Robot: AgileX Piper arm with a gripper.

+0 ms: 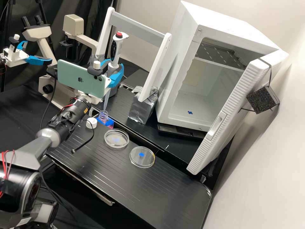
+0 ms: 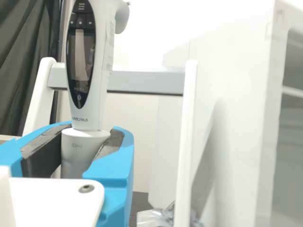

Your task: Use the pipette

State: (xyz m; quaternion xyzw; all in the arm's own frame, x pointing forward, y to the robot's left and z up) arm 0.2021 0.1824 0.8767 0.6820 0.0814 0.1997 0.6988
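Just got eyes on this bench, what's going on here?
The arm's gripper is holding the pipette close to upright, with its tip at the mouth of the open bottle. The bottle's white cap lies beside it. Two clear round dishes are on the bench nearby, and the white cabinet behind has its door open. Whether liquid is being drawn, I can't tell.

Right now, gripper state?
Gripper: closed on the pipette, which stands upright, its tip at the open bottle's mouth.
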